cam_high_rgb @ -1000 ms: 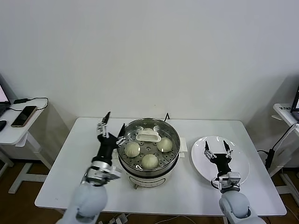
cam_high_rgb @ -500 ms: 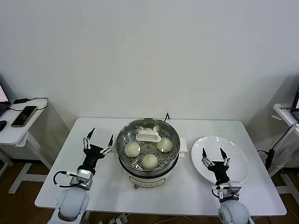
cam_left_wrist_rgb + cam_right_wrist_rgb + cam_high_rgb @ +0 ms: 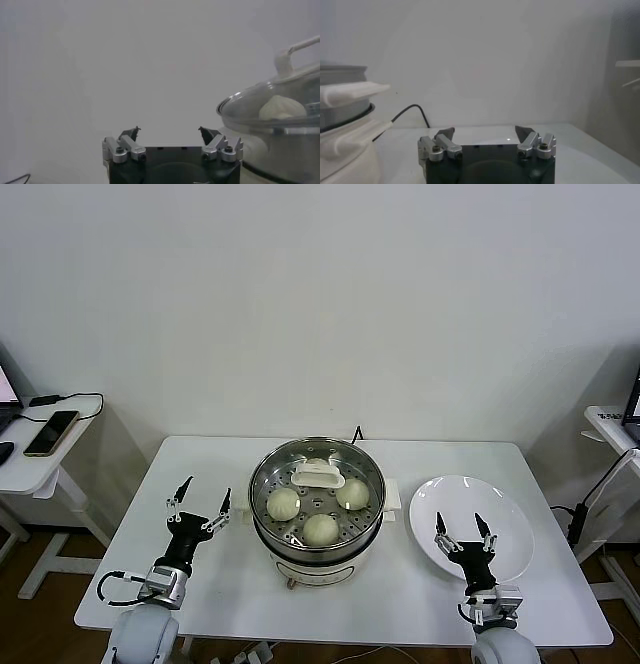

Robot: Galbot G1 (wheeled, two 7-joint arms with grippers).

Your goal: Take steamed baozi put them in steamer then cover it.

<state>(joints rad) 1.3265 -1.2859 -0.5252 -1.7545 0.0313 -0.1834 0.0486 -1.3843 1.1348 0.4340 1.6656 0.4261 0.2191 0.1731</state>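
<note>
The steamer (image 3: 317, 549) stands mid-table on its white base, and the glass cover (image 3: 345, 469) sits on it with its cream handle (image 3: 318, 476) on top. Three steamed baozi (image 3: 284, 503) (image 3: 320, 528) (image 3: 352, 493) show through the glass; a further one peeks out behind the handle. My left gripper (image 3: 205, 489) is open and empty, to the left of the steamer and apart from it. My right gripper (image 3: 459, 519) is open and empty over the near part of the white plate (image 3: 505, 529). The left wrist view shows the open left gripper (image 3: 169, 130), the cover (image 3: 250, 102) and one baozi (image 3: 282, 107).
A black cable (image 3: 357, 432) runs behind the steamer and shows in the right wrist view too (image 3: 410, 112). A side table with a phone (image 3: 50, 434) stands far left, another side table (image 3: 610, 424) far right. The white table (image 3: 200, 594) ends close to my arms.
Both arms have drawn back toward the table's front edge. The left gripper has moved away from the steamer's side, leftward. Both stayed open. The steamer, cover and baozi have not moved.
</note>
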